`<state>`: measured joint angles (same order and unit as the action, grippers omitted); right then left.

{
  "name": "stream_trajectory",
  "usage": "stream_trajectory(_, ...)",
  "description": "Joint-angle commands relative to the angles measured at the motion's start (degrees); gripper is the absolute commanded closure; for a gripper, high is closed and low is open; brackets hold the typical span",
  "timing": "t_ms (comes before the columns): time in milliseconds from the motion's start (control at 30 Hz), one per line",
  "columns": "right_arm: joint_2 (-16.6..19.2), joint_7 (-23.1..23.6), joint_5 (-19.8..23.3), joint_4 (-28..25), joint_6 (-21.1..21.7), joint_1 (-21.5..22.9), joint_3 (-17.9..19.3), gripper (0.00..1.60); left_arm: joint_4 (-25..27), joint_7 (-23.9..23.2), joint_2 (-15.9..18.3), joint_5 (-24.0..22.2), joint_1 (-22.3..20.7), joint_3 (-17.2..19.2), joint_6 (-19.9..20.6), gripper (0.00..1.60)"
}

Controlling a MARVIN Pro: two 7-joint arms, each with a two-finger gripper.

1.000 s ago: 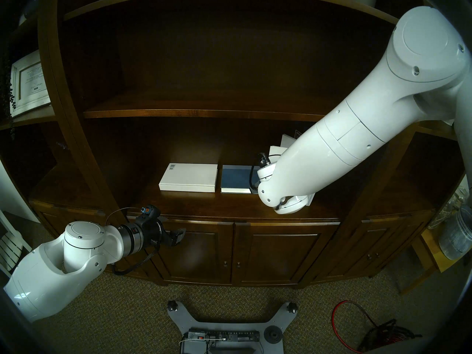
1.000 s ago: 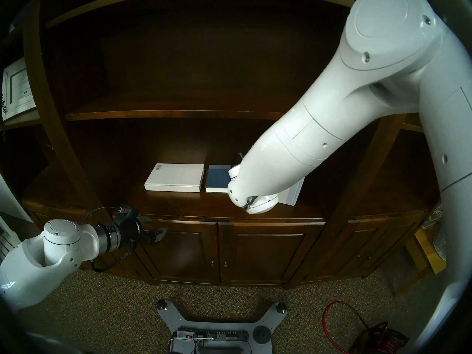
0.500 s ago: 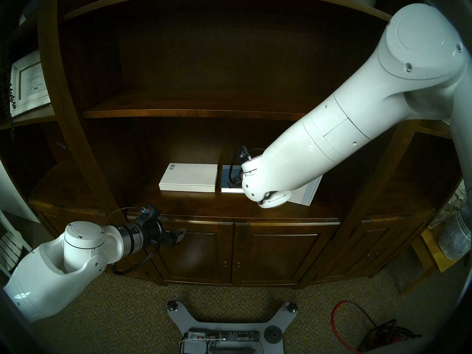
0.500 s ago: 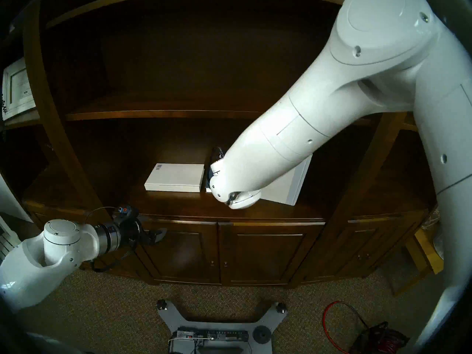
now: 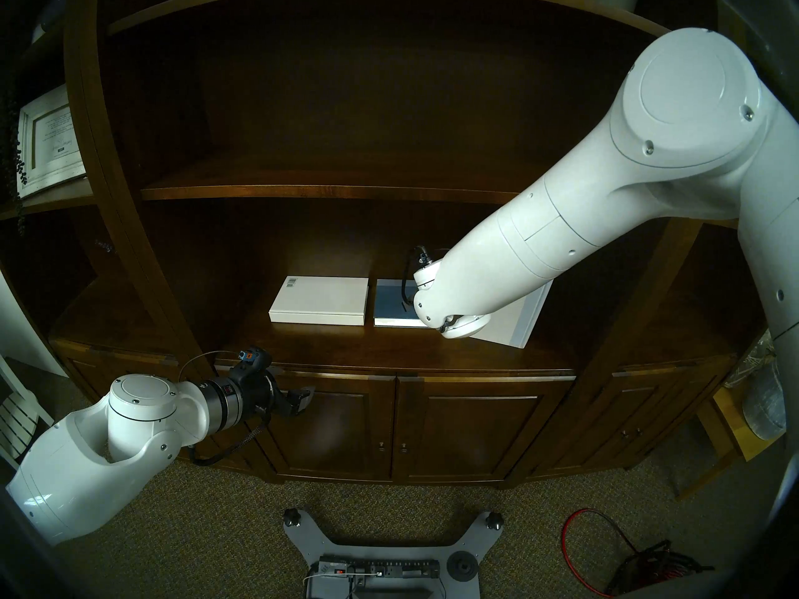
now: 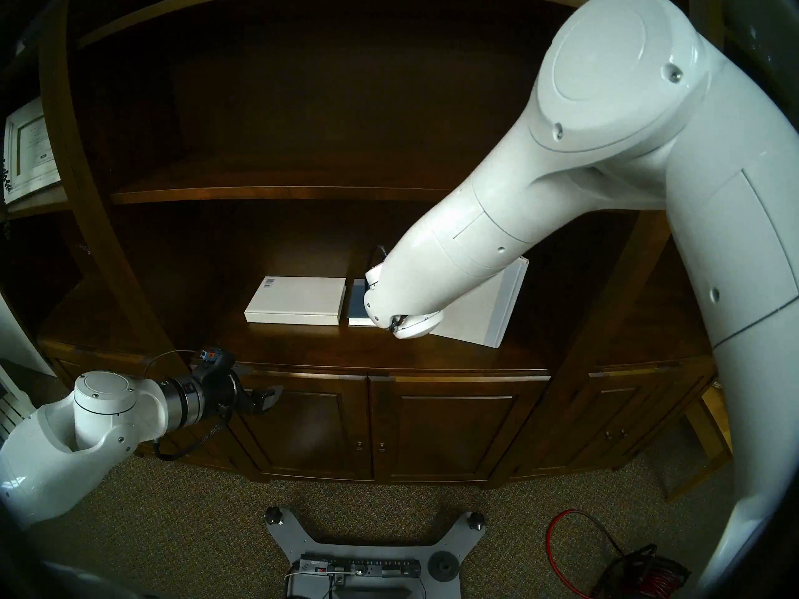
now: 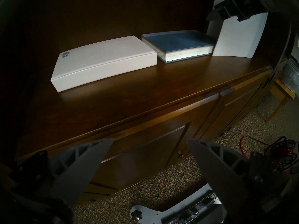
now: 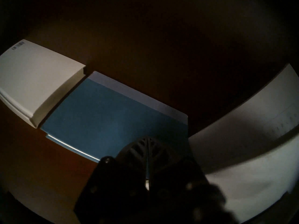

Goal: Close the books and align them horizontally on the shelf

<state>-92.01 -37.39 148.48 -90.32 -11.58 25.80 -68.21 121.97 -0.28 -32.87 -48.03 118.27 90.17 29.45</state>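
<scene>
On the dark wooden shelf [image 5: 346,347] the white book with a barcode [image 5: 320,300] lies closed at the left. The blue book [image 5: 393,304] lies closed beside it. The larger white book [image 5: 514,321] sits askew at the right, propped up, grey-blue spine strip to the right, partly hidden by my right arm. From the left wrist it [image 7: 234,39] looks tilted up against the blue book [image 7: 179,42]. My right gripper [image 8: 148,138] is shut and empty above the blue book's [image 8: 113,115] right end. My left gripper [image 7: 149,141] is open and empty before the cabinet doors, below the shelf edge [image 7: 145,105].
A thinner shelf board [image 5: 324,192] runs above the books. A white-framed picture [image 5: 47,140] stands on a side shelf at the left. On the carpet are my base plate with a power strip [image 5: 380,563] and a red cable [image 5: 605,537]. A jar [image 5: 765,408] stands at the right.
My right arm swung left over the larger white book, then drew back slightly. The pages that stood up behind the arm still stand up. The left arm has not moved.
</scene>
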Motion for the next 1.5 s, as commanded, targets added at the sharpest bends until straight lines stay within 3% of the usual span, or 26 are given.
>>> stream_trajectory(0,1.6,-2.2,0.3,0.5,0.3,2.6,-2.5,1.6,0.9,0.0,-0.1,0.0,-0.9,0.8,-0.5,0.0)
stream_trajectory(867,5.9,0.2,-1.9,-5.7,-2.6,6.2,-9.9,1.6,0.9,0.0,-0.1,0.0,-0.9,0.8,-0.5,0.0)
stream_trajectory(1067,6.7,4.6,-4.9,-7.9,-5.6,7.3,-10.2,1.6,0.9,0.1,-0.1,0.0,-0.9,0.8,-0.5,0.0)
stream_trajectory(1133,7.8,8.7,-7.9,-9.8,-6.5,8.0,-9.6,1.6,0.9,0.0,-0.1,0.0,-0.9,0.8,-0.5,0.0)
stream_trajectory(1233,8.3,11.4,-10.6,-12.2,-7.5,8.4,-8.8,1.6,0.9,0.0,0.0,0.0,-0.9,0.8,-0.5,0.0)
stream_trajectory(1467,10.8,17.1,-13.5,-19.1,-10.6,12.2,-9.5,1.6,0.9,0.0,-0.1,0.0,-0.9,0.8,-0.5,0.0)
